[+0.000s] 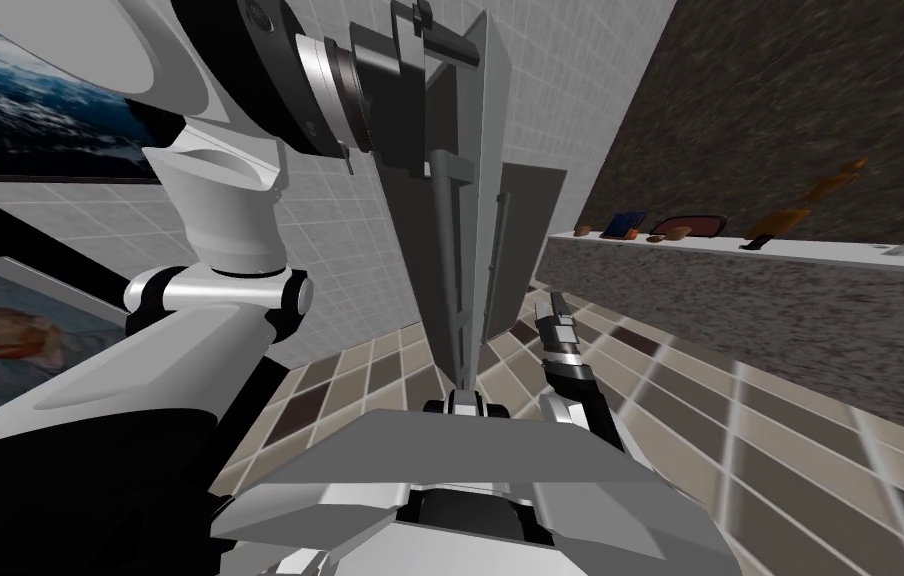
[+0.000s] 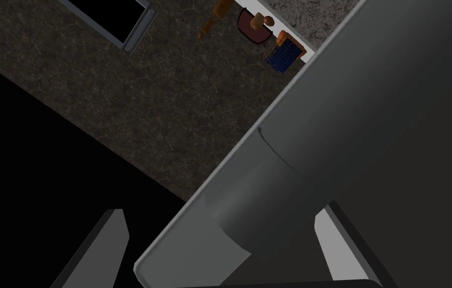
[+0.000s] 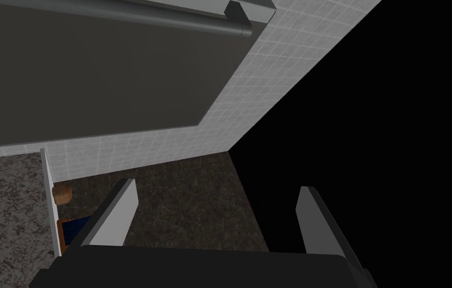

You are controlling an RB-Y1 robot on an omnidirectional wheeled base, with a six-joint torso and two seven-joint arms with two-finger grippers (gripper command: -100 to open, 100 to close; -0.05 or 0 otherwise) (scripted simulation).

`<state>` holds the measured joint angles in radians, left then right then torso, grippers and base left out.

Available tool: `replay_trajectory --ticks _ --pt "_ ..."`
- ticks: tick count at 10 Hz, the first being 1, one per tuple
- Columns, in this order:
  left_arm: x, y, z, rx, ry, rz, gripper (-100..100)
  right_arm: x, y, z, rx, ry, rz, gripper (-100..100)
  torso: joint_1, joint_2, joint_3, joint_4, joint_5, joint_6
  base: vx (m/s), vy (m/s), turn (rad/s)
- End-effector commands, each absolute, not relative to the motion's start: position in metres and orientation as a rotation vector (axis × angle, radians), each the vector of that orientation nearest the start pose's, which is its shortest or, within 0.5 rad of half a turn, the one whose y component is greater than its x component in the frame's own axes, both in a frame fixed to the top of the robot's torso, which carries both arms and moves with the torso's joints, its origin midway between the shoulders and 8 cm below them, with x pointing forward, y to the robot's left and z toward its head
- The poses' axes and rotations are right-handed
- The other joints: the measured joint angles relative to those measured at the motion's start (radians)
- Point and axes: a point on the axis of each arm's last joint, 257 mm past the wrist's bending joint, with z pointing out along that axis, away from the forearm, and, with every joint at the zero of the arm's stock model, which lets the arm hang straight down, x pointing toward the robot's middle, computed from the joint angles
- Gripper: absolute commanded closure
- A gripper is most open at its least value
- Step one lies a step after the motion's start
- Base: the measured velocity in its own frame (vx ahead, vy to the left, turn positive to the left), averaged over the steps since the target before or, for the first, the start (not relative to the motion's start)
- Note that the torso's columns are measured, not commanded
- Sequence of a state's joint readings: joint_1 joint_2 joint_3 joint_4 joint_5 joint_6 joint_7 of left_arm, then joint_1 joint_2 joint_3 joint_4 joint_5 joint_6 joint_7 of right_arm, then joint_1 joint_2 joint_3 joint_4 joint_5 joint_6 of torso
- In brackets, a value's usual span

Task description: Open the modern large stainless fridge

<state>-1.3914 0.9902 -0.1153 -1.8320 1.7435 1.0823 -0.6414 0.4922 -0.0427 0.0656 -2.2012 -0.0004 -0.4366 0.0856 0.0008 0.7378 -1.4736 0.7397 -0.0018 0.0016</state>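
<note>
Fridge (image 1: 440, 230): dark grey, tall, standing against the white tiled wall (image 1: 360, 250) directly ahead of the robot. A speckled counter (image 1: 740, 300) runs off on the robot's right. The left arm is raised high, with the left gripper (image 2: 222, 210) at the fridge's upper part, on the long bar handle (image 2: 250, 200). In the left wrist view the claw is spread wide and straddles the handle's rounded end, not clamped on it. One finger (image 2: 105, 245) stands clear of the bar. The other (image 2: 337, 240) is just beside or behind it, and contact there cannot be read. The head view does not settle whether the door is ajar. The right gripper (image 3: 217, 185) is low, near the fridge's foot above the brown-and-beige tiled floor (image 1: 740, 430). Its fingers are apart, holding nothing, and it faces a dark fridge panel and the wall corner. The counter carries a blue item (image 1: 625, 222) and a dark red tray (image 1: 690, 225).
</note>
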Motion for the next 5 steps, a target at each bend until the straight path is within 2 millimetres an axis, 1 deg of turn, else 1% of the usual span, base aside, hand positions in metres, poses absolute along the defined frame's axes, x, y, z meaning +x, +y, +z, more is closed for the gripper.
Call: replay_trajectory --ticks 1,5 --pt "0.3573 0.0101 0.329 0.422 1.806 -1.403 0 0.3718 -0.2565 -0.0232 0.705 0.771 1.26 0 0.001 0.002 -0.001 -0.001 0.002 -0.001 0.0 0.0 0.0" --pt "0.3573 0.0101 0.3289 0.422 1.807 -1.403 0 0.3718 -0.2565 -0.0232 0.705 0.771 1.26 0 -0.001 0.0 -0.003 -0.002 0.002 -0.002 0.0 0.0 0.0"
